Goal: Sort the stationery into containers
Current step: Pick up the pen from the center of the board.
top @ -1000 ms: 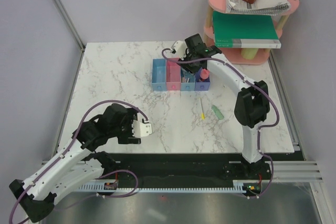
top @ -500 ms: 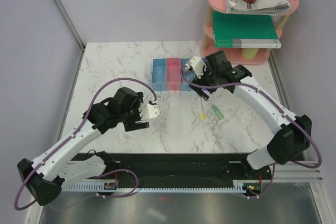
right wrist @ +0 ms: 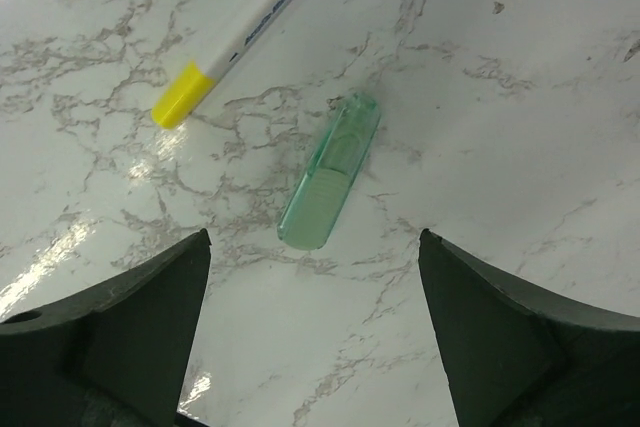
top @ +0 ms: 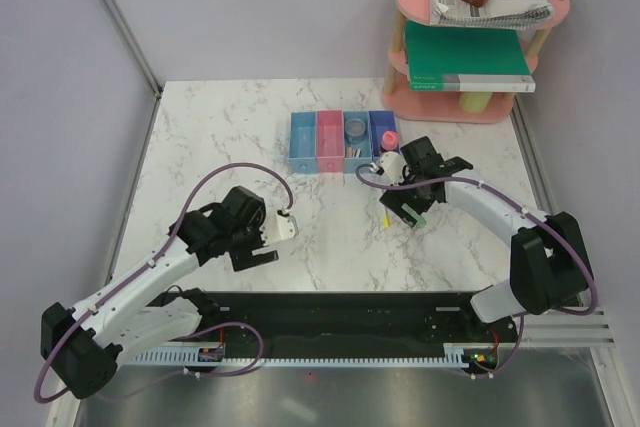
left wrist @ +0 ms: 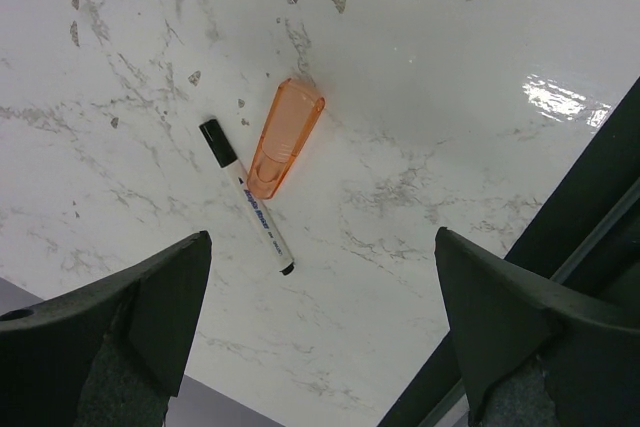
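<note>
Left gripper (left wrist: 322, 237): at 8 o'clock on the table (top: 200, 137), jaws wide apart, empty, above the orange stick (left wrist: 283, 137) and black-capped pen (left wrist: 245, 197), which touch or nearly touch. Both lie flat on the marble; the arm hides them in the top view. This arm has come down a little and is now over the pair.

Right gripper (right wrist: 315, 234): a second ago it was up over the dark blue bin (top: 383, 130); now it has come back to 4 o'clock, low, jaws apart, nothing held. The green cap-shaped piece (right wrist: 330, 187) lies between the fingers, with the thin yellow pen (right wrist: 250, 32) just beside it at 11 o'clock.

Bin row at 1 o'clock: the pink cylinder (top: 390, 137) stands in the dark blue bin, so that drop looks done. There are small items in the neighbouring light blue bin (top: 357, 119), unclear which.

Judgement: green piece next; four items remain on the table.
</note>
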`<state>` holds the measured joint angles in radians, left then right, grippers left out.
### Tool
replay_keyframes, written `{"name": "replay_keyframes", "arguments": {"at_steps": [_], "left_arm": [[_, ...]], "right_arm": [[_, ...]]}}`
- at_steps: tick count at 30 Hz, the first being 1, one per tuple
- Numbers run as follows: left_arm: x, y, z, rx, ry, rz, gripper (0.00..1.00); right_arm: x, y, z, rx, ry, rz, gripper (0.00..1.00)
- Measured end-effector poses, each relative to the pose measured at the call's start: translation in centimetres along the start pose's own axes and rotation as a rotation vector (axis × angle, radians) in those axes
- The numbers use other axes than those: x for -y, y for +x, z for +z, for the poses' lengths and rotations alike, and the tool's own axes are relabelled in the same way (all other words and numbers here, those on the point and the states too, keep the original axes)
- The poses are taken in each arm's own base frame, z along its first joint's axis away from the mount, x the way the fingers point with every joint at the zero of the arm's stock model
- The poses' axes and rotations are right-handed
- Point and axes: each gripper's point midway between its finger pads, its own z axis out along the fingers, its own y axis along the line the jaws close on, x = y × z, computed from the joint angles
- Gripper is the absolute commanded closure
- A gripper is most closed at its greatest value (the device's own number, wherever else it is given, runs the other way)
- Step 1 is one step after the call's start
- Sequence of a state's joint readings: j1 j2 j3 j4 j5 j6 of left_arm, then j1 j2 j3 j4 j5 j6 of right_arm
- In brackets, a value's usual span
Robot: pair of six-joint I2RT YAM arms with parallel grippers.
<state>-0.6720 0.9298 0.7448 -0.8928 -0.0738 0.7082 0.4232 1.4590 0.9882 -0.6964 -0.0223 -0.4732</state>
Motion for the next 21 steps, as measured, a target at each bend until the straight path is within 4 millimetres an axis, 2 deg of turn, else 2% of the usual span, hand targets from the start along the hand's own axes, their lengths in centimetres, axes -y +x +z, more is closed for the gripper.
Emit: {"name": "replay_keyframes", "arguments": {"at_steps": [7, 14, 17, 18, 20, 21], "left_arm": [[-0.2, 0.8, 1.0, -0.05, 0.022, -0.129, 0.0], [-1.4, 0.8, 1.9, -0.067, 0.047, -0.287, 0.0], [-1.9, 0.7, 1.9, -0.054, 0.042, -0.331, 0.0], [-2.0, 0.7, 1.8, -0.052, 0.039, -0.339, 0.0], [-2.1, 0.6, 1.8, -0.043, 0.041, -0.357, 0.0], [-2.1, 0.5, 1.8, -0.039, 0.043, -0.364, 0.0]], "right_arm": [[1.1, 0.1, 2.4, -0.002, 0.016, 0.026, 0.12], [1.0, 2.4, 4.8, -0.055, 0.002, 0.056, 0.2], [1.3, 2.6, 5.1, -0.055, 0.005, 0.075, 0.29], [1.4, 2.6, 5.1, -0.05, 0.004, 0.078, 0.37], [1.5, 2.6, 5.2, -0.044, 0.007, 0.087, 0.43], [1.5, 2.6, 5.3, -0.043, 0.004, 0.088, 0.51]]}}
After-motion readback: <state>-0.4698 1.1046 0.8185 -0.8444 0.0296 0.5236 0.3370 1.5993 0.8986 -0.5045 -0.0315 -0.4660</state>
